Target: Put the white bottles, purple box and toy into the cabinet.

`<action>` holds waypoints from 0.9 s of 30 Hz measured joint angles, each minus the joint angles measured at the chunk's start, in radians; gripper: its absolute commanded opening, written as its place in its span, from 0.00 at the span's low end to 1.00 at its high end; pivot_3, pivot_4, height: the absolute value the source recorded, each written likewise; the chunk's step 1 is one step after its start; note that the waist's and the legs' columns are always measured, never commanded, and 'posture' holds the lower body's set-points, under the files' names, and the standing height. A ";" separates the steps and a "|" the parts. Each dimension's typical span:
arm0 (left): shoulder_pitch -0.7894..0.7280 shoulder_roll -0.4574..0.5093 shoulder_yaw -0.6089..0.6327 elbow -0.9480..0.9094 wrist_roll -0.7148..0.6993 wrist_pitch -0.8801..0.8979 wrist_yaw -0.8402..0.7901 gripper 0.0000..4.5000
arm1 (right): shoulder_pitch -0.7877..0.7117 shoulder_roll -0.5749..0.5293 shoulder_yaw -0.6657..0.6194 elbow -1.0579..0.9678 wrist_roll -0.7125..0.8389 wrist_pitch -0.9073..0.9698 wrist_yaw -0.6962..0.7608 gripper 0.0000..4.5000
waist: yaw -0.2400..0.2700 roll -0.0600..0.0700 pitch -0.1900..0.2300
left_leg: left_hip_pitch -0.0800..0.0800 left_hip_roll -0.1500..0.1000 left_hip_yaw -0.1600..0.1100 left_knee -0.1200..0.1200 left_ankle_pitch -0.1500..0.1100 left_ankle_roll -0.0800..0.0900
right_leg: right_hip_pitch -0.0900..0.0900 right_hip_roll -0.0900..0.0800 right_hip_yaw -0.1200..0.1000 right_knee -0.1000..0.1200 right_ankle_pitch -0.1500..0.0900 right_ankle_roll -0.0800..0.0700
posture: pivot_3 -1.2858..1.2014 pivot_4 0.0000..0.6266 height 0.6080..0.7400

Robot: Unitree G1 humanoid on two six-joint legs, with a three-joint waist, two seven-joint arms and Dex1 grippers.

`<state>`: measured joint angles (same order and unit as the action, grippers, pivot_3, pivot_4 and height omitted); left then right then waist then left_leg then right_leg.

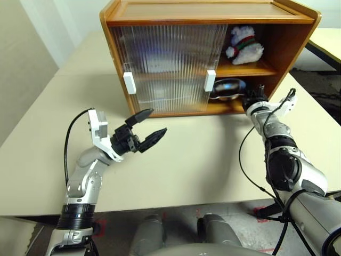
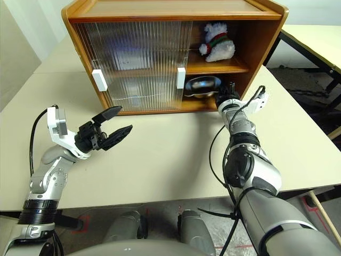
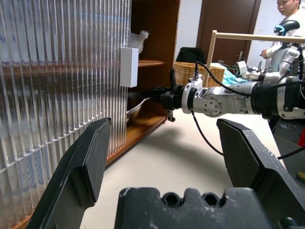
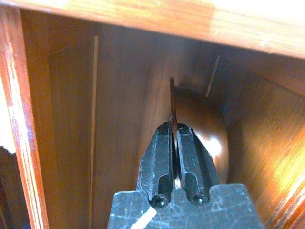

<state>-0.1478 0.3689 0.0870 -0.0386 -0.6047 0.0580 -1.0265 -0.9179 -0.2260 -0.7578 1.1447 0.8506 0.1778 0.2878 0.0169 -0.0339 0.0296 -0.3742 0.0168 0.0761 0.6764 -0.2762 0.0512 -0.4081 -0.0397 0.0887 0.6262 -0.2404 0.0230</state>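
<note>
The wooden cabinet [image 1: 208, 12] stands at the back of the table, its right side open. The toy [image 1: 244, 45] sits on the upper shelf there. A shiny metal bowl [image 1: 228, 88] lies on the lower shelf, and my right gripper [image 1: 250, 100] is shut on its thin rim [image 4: 172, 102] at the opening. My left gripper [image 1: 158, 120] hovers open over the table in front of the ribbed doors [image 1: 168, 58], holding nothing. The white bottles and the purple box are hidden; behind the doors I see only blurred pale shapes.
Two white handles [image 1: 129, 82] [image 1: 210, 80] stick out from the sliding doors. The beige table [image 1: 202, 160] spreads out in front of the cabinet. In the left wrist view a person [image 3: 286, 7] and a woven basket [image 3: 190, 71] are in the background.
</note>
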 measured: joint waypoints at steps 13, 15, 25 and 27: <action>0.003 -0.008 -0.013 -0.022 -0.001 0.008 0.005 1.00 | 0.107 -0.009 0.040 -0.103 -0.077 -0.044 0.051 1.00 | 0.001 0.001 0.000 | 0.000 0.000 0.000 -0.002 0.000 0.000 | 0.000 0.000 0.000 -0.001 0.000 0.000 | 0.58 0.00 1.00; 0.003 -0.008 -0.017 -0.022 -0.001 0.008 0.004 1.00 | 0.168 0.011 0.064 -0.200 -0.091 -0.055 0.055 1.00 | 0.001 0.001 0.000 | 0.000 0.000 0.000 -0.003 0.000 -0.001 | -0.001 0.000 0.000 -0.001 0.000 0.000 | 0.58 0.00 1.00; 0.006 -0.007 -0.019 -0.021 -0.001 0.007 0.003 1.00 | 0.552 0.071 0.409 -0.761 -0.284 -0.033 0.159 0.87 | -0.002 0.002 0.001 | 0.001 0.000 0.000 -0.003 -0.001 -0.002 | -0.001 -0.008 -0.002 0.001 0.000 0.000 | 0.59 0.00 1.00; 0.007 -0.006 -0.018 -0.021 -0.001 0.007 0.002 1.00 | 0.581 0.078 0.465 -0.851 -0.285 -0.018 0.199 0.71 | 0.000 0.003 0.001 | 0.001 0.000 0.000 -0.002 -0.001 -0.002 | -0.001 -0.008 -0.002 0.001 0.000 0.000 | 0.59 0.00 1.00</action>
<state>-0.1405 0.3631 0.0694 -0.0599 -0.6061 0.0645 -1.0241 -0.3368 -0.1477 -0.2928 0.2936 0.5658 0.1596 0.4867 0.0165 -0.0312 0.0305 -0.3732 0.0163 0.0761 0.6742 -0.2774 0.0490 -0.4092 -0.0476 0.0864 0.6267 -0.2407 0.0227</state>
